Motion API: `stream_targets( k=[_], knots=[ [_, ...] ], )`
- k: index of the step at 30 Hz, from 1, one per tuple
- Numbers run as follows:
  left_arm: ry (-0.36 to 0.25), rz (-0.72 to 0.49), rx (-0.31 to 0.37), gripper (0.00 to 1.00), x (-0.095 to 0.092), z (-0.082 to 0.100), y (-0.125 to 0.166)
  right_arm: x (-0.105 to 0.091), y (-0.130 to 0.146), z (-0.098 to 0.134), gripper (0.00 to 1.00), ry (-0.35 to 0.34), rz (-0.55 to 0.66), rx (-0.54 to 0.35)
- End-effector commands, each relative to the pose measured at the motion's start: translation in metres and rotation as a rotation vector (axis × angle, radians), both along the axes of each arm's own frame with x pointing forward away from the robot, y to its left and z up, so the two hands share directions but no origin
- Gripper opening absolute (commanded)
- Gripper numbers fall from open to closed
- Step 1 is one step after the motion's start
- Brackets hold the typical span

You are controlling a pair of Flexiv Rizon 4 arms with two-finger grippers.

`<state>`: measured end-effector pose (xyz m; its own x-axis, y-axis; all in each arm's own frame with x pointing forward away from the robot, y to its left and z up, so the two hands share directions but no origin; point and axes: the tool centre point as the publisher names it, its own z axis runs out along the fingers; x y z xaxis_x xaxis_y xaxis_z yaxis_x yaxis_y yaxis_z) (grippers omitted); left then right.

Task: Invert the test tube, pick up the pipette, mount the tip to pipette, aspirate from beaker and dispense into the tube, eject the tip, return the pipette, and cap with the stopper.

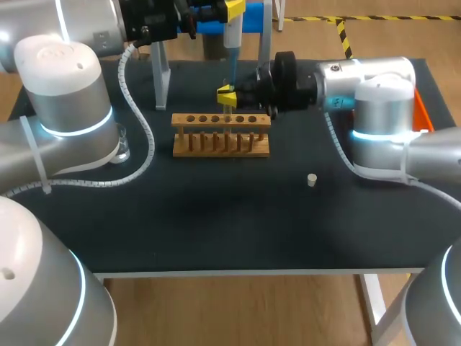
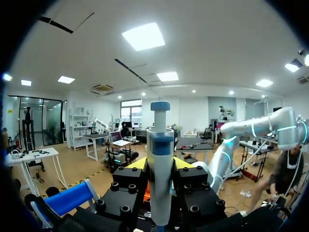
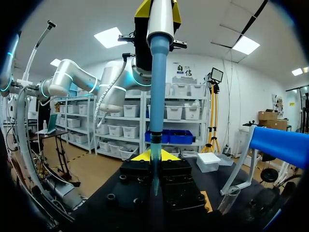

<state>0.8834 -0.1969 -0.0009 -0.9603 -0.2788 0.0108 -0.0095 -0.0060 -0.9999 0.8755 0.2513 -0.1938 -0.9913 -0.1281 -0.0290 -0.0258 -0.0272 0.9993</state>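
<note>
pipette point(image 1: 233, 32) in left gripper point(image 1: 234, 9), test tube point(image 3: 155, 169) in right gripper point(image 1: 227, 94)

Left gripper point(image 1: 234, 9), top centre, clamps the pipette point(image 2: 160, 159); right gripper point(image 1: 227, 94) sits just below, fingers pressed close.

Bright, even light from overhead falls on the dark table point(image 1: 216, 238), whose top reads matte and evenly lit. The wooden rack point(image 1: 221, 135) throws only a soft, short shadow at its base. The white shells of the left arm point(image 1: 61, 86) and right arm point(image 1: 385, 101) shine almost washed out, and each carries several glowing cyan rings. In both wrist views rectangular ceiling panels glare white and straight lines bow toward the black rim. The pipette point(image 2: 160, 164), close to the lens, looks soft.
</note>
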Motion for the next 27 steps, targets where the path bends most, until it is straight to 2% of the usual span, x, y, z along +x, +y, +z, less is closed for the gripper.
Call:
stream_targets(
  k=[1, 2, 3, 4, 5, 11, 20, 27],
  knots=[
    [0.002, 0.001, 0.000, 0.00, 0.000, -0.012, 0.000, -0.001, -0.002, 0.012, 0.00, -0.005, -0.004, -0.010],
    [0.002, 0.001, 0.000, 0.00, 0.000, -0.012, 0.000, -0.001, -0.002, 0.009, 0.00, -0.005, -0.005, -0.014],
    [0.002, 0.001, 0.000, 0.00, 0.000, -0.012, 0.000, -0.001, -0.002, 0.006, 0.31, -0.005, -0.011, -0.022],
    [0.002, 0.001, 0.000, 0.00, 0.000, -0.012, 0.000, -0.001, -0.003, 0.004, 0.69, -0.005, -0.012, -0.026],
    [0.002, 0.001, 0.000, 0.00, 0.000, -0.012, 0.000, -0.002, -0.004, 0.001, 1.00, -0.005, -0.011, -0.032],
    [0.002, 0.001, 0.000, 0.00, 0.000, -0.012, 0.000, -0.007, -0.014, -0.017, 1.00, 0.002, -0.005, -0.073],
    [0.002, 0.001, 0.000, 0.00, 0.000, -0.012, 0.000, -0.021, -0.056, -0.054, 1.00, -0.026, -0.016, -0.151],
    [0.002, 0.001, 0.000, 0.00, 0.000, -0.012, 0.000, -0.029, -0.079, -0.065, 1.00, -0.023, -0.033, -0.173]
  ],
)
